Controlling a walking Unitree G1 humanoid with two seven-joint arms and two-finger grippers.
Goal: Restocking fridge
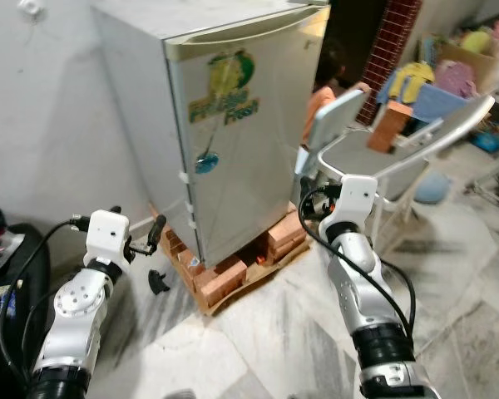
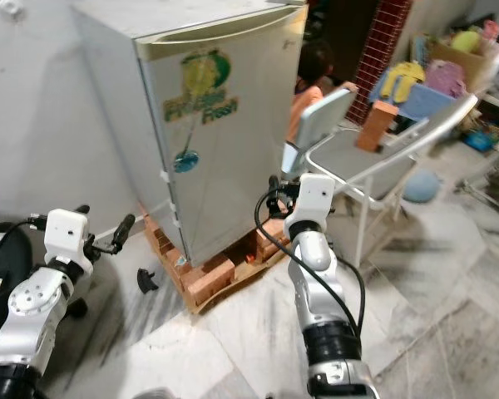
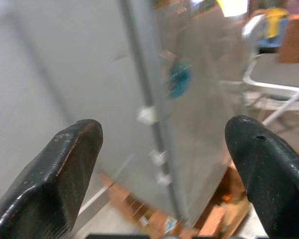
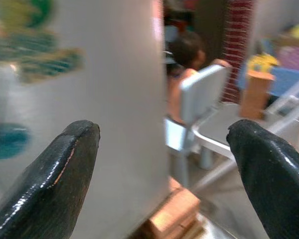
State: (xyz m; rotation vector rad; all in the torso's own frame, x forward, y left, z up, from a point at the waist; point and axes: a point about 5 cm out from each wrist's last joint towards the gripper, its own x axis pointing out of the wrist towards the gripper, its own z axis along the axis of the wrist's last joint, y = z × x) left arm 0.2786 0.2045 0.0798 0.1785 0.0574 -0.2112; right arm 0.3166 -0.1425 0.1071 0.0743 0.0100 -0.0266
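Silver fridge [image 1: 233, 125] stands shut on bricks [image 1: 224, 278] ahead, so the left gripper [image 3: 164, 144] and right gripper [image 4: 164, 149], both wide and empty, should probably seek its door edge.

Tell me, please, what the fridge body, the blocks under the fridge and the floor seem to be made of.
Fridge: probably painted sheet metal, silver-grey, with a soft sheen and a printed logo.
Blocks: apparently fired clay bricks, orange-red, matte and rough-edged.
Floor: looks like polished stone or marble-style tile, pale with grey veins; which one is unclear.

Silver jointed arms; white wrist blocks; black cables, fingers.
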